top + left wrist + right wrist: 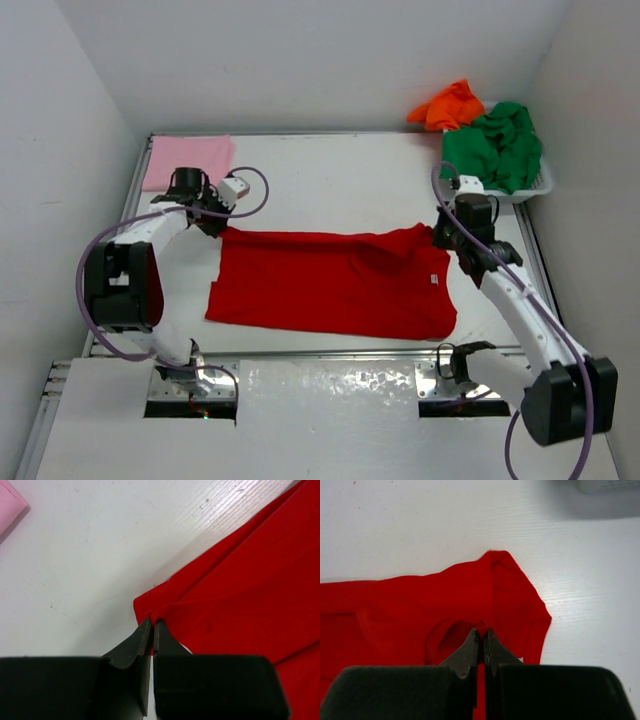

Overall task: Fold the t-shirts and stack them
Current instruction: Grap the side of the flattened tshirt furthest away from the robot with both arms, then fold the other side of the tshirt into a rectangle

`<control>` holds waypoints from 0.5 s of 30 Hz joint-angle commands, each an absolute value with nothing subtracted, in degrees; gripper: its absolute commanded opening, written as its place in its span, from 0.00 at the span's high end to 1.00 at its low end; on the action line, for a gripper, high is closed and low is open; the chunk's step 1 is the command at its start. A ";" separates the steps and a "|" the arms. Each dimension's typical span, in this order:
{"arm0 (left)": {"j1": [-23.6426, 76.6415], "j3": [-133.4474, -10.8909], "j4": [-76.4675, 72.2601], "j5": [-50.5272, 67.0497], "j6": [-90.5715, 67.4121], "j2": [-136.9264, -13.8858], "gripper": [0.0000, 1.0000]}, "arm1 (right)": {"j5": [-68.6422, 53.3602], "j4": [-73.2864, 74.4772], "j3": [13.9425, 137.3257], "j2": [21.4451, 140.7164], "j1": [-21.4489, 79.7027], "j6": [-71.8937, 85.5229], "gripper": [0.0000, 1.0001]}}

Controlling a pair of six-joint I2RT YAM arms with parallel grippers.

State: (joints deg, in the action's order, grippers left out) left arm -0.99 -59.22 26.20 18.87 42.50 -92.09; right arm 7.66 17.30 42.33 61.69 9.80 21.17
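Note:
A bright red t-shirt lies spread across the middle of the table. My left gripper is shut on its far left corner. At the shirt's far right edge by the collar, my right gripper is shut on the red cloth. In the top view the left gripper and right gripper sit at the two far corners. A folded light pink t-shirt rests at the back left. A green t-shirt and an orange t-shirt are heaped in the basket.
The white mesh basket stands at the back right corner, its rim close to my right arm. White walls close in the table on three sides. Bare white tabletop lies between the pink shirt and the basket.

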 commanded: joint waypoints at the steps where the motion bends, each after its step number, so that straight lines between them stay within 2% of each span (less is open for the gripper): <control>1: -0.62 -60.12 25.22 20.74 44.47 -88.24 1.00 | 8.54 21.87 39.74 56.61 6.87 22.94 1.00; 15: -0.62 -55.91 32.95 23.82 52.46 -84.56 1.00 | 5.36 29.61 34.72 47.64 5.10 22.59 1.00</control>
